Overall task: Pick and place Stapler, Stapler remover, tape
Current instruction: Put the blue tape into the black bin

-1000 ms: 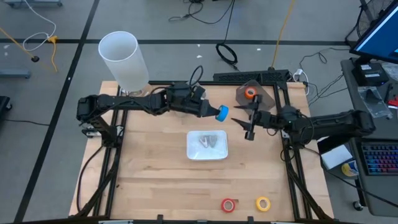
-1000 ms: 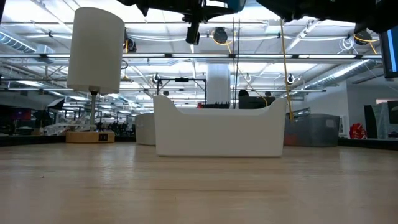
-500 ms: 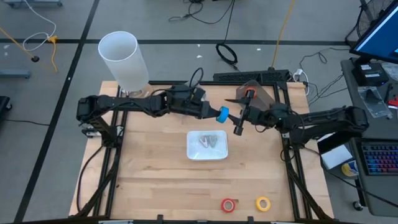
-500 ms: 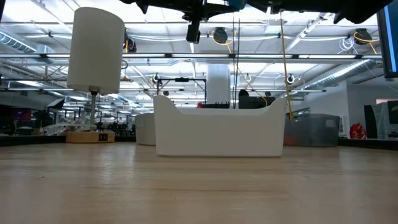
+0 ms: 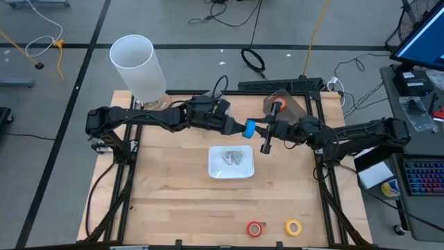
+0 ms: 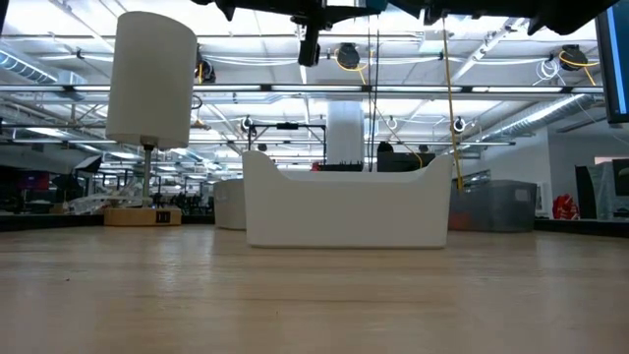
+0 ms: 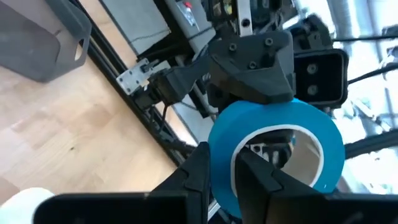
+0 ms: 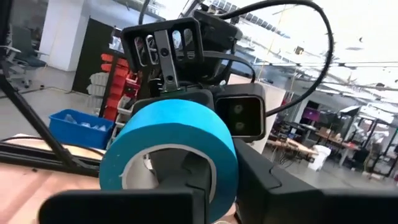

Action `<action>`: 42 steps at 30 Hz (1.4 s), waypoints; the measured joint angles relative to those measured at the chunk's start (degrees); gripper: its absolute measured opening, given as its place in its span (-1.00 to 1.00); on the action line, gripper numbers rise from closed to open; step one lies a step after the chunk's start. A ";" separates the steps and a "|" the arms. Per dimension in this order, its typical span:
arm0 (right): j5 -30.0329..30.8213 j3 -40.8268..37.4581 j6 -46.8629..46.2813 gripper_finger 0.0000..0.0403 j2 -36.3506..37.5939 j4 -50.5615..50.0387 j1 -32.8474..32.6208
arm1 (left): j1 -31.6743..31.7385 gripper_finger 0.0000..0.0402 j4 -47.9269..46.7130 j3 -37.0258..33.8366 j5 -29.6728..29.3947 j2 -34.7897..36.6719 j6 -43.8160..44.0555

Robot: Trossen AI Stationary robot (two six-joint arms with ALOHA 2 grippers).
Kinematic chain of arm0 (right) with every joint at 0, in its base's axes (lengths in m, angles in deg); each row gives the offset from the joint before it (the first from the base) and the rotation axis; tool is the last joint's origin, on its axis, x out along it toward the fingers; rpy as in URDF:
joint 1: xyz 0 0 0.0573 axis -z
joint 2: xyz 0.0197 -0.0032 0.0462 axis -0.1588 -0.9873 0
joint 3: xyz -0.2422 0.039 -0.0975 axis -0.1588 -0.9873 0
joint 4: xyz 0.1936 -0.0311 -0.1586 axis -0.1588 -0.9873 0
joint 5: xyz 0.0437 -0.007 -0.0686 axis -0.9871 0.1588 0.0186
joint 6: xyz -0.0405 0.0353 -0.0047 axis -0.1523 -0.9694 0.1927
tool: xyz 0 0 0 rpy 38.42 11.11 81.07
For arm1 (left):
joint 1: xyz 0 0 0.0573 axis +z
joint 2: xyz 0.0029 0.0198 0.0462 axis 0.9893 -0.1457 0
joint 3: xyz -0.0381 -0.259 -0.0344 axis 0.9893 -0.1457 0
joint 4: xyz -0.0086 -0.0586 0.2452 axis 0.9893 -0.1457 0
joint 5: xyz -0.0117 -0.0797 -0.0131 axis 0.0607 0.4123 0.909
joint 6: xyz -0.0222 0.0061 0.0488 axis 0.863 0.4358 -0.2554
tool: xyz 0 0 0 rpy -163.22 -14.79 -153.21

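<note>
The blue tape roll (image 5: 248,127) hangs in the air between both arms, just beyond the far edge of the white tray (image 5: 232,172). My left gripper (image 5: 240,126) is shut on it from the table's left. My right gripper (image 5: 263,133) is shut on it from the right. An orange tape roll (image 5: 278,105) sits in a grey bin (image 5: 294,107) at the far right. Red (image 5: 255,228) and yellow (image 5: 293,226) tape rolls lie flat near the front edge. Small pale items lie in the tray; whether the stapler or the stapler remover is among them I cannot tell. My left gripper pinches the roll's wall (image 7: 221,165) with one finger (image 7: 256,183) in the centre hole and one outside. It comes about level from the table's left. The roll is lifted clear of the table. My right gripper pinches the wall on the roll's opposite side (image 8: 225,171), one finger (image 8: 174,183) in the hole and one (image 8: 270,183) outside. It comes from the table's right, slanting slightly up.
A tall white cylinder (image 5: 139,66) stands on a base at the far left corner. In the low view the white tray (image 6: 344,206) stands mid-table, with bare wood in front of it. Black frame rails (image 5: 326,187) run along the table's sides.
My right gripper, half open a second ago, has moved toward the table's left up to the blue tape roll and shut on it. My left gripper has kept its hold, and the roll has stayed in the air.
</note>
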State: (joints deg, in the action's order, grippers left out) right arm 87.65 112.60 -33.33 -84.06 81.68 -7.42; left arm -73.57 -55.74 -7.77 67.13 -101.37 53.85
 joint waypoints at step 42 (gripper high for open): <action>13.17 0.08 -8.46 -0.84 -1.69 -63.14 36.30 | -7.75 -0.07 -26.50 -0.14 -17.72 0.03 -9.98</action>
State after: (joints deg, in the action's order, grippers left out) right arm 100.83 112.68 -41.78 -85.75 18.54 28.88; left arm -81.32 -82.24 -7.91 49.40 -101.33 43.87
